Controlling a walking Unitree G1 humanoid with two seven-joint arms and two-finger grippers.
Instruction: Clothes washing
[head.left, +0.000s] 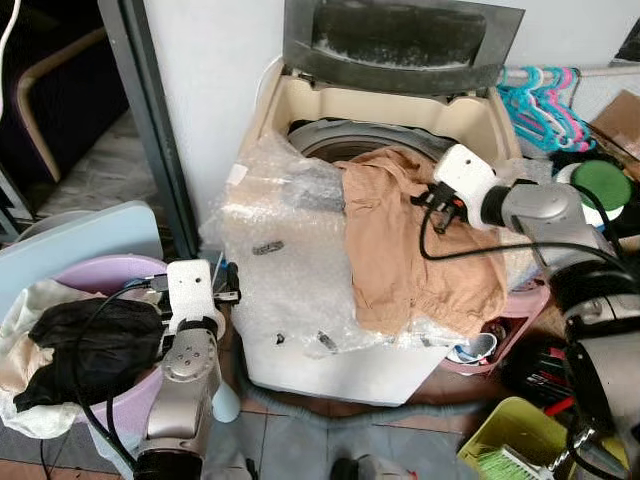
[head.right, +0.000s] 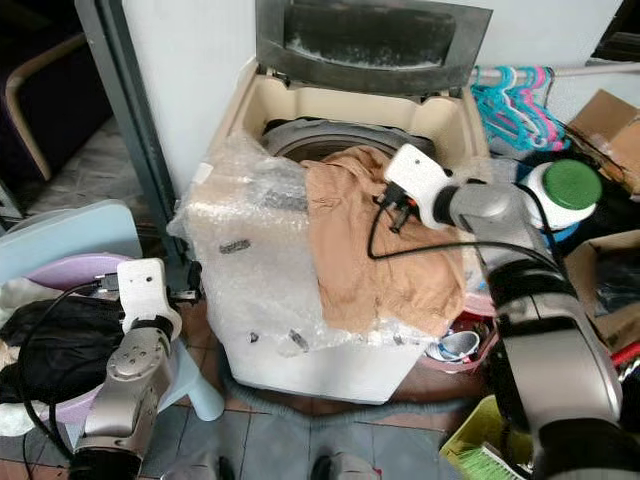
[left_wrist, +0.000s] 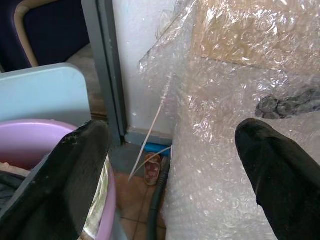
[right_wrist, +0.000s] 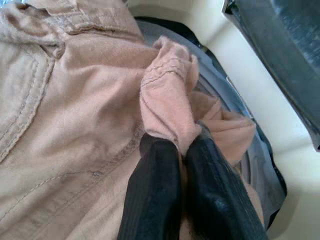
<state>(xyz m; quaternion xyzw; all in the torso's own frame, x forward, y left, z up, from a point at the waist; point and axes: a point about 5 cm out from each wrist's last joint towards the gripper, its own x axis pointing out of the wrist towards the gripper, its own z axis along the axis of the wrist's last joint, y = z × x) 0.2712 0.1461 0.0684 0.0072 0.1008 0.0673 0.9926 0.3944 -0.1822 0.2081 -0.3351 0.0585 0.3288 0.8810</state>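
Top-load washing machine (head.left: 330, 350) sits straight ahead of me, lid (head.left: 400, 40) up against the far wall. Its front and left top are draped in bubble wrap (head.left: 275, 270).

Tan garment (head.left: 400, 260) hangs over the machine's near rim, one end inside the drum (head.left: 345, 140), the rest spilling down the front over the wrap.

Pink basin (head.left: 110, 275) to the near left of the machine, holding a black garment (head.left: 90, 345) and some pale cloth. A light blue board (head.left: 80, 245) leans just behind it.

Hangers (head.left: 540, 100), teal and pink, bunched on the far right beside the machine. A white bottle with a green cap (head.left: 600, 180) is on the right, near my right arm.

My right fingers (right_wrist: 182, 150) are over the drum opening, clenched on a bunched fold of the tan garment; in the right wrist view both tips press together with the cloth pinched between and standing up above them.

My left fingers (left_wrist: 172, 160) are low on the near left, between the basin and the machine's wrapped side, spread wide and holding nothing. One fingertip (left_wrist: 280, 165) is just beside the bubble wrap; can't tell if it touches. The other is over the basin's rim.
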